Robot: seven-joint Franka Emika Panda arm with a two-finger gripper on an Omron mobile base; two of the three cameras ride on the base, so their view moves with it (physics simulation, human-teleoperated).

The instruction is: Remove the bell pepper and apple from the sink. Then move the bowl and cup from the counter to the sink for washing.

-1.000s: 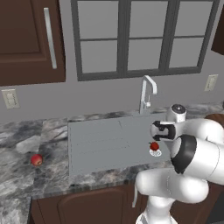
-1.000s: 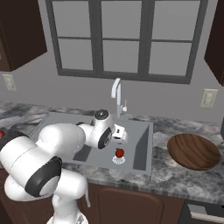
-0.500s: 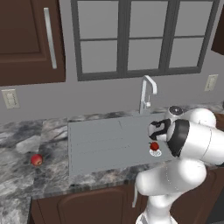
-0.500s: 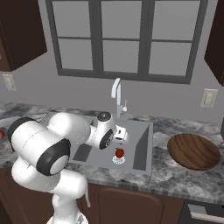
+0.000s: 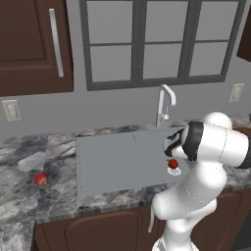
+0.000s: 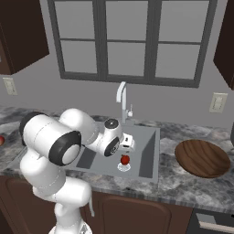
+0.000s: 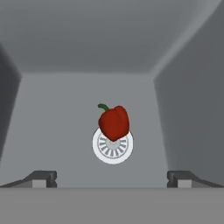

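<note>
Since a second ago we see the arm's upper body swing over toward the basin, while the fruit, the sink and the wooden bowl lie as they did.

Left base view: the apple (image 5: 41, 179) sits alone on the table (image 5: 29, 157) near its left end, well apart from the sink (image 5: 117, 159). We note the bell pepper (image 5: 172, 163) inside the basin, resting on the white drain (image 5: 174, 171), toward the sink's right end. The faucet (image 5: 164, 102) stands at the sink's back edge. The arm's bulk covers the right part of the basin, and the pincer itself is hidden from us here.

Right base view: the bell pepper (image 6: 124, 159) sits on the drain (image 6: 123, 167) near the front wall of the basin. The bowl (image 6: 202, 158) lies on the table to the right of the sink (image 6: 148, 155), well apart from it, near the table's right end. The hand hangs over the basin right above the pepper; we cannot make out the fingers from this side.

Hand view: we look straight down into the basin. The pincer (image 7: 112, 179) is spread wide, its two tips far apart with nothing between them. The pepper lies ahead of the tips on the drain, clear of both.
</note>
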